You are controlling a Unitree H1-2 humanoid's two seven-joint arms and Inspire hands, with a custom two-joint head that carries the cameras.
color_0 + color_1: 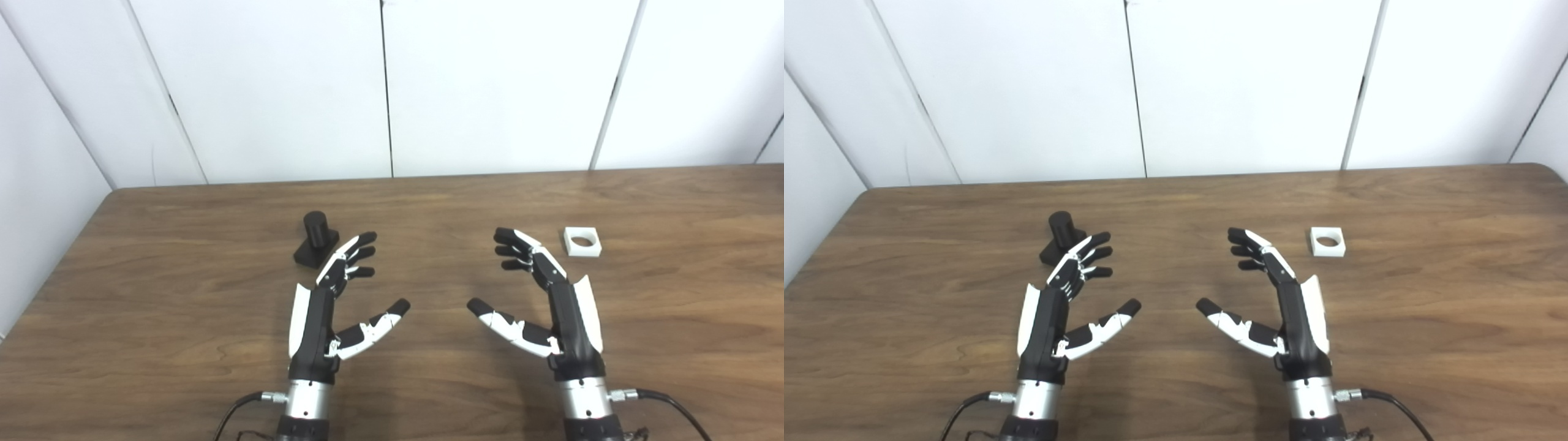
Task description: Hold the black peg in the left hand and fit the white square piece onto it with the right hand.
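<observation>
Nothing of the task had been done, as far as the views showed. The peg (316, 246) stood on the tabletop (184, 318), a black cylinder rising from a dark flat base, just beyond and to the left of the left hand (335, 306). That hand hovered above the wood with its fingers (358, 251) spread wide and its thumb out to the side, holding nothing; its fingertips reached close to the peg's base, and in the right eye view they partly overlapped it, so I could not tell for certain whether they touched it, though they appeared to be just short of it.

The square piece (582, 241) lay flat on the tabletop, its round hole facing up, just beyond and to the right of the right hand (545, 300). The right hand was likewise open, fingers apart and thumb turned inward, empty, and clear of the piece. The two hands faced each other, palms inward, with bare wood between them.

Left to do, by my judgement: the left hand had to close on the peg and lift it, the right hand had to take up the piece, and the hole had to be brought down over the cylinder.

No brand, label or writing could be read on the peg, the piece, the hands or the wall panels behind.
</observation>
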